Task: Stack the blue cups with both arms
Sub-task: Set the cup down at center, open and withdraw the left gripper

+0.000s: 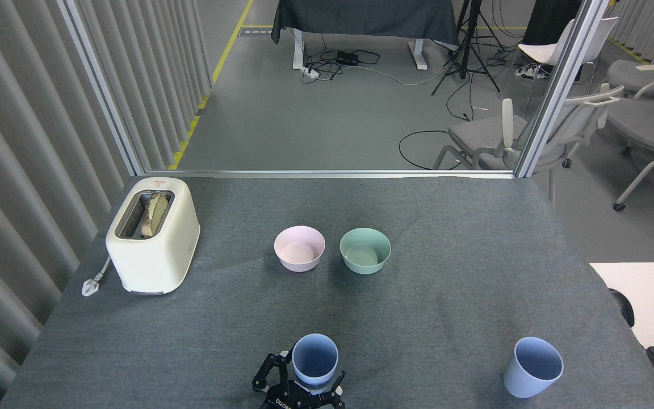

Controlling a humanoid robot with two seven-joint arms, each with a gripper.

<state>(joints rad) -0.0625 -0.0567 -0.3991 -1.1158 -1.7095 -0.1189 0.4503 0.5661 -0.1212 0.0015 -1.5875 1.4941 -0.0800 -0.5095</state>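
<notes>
Flanking the table [446, 284]: toaster [154, 243] left, pink bowl [299, 248], green bowl [365, 250] centre.

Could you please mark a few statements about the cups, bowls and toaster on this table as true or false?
1. The left gripper holds a blue cup upright near the table's near edge. True.
2. The second blue cup is already nested inside the first. False: it stands alone at the right of the table.
3. The pink bowl sits left of the mint-green bowl. True.
4. The toaster is empty. False: a slice of bread sits in its slot.
5. The right gripper is reaching for the bowls. False: it is not in view.
</notes>
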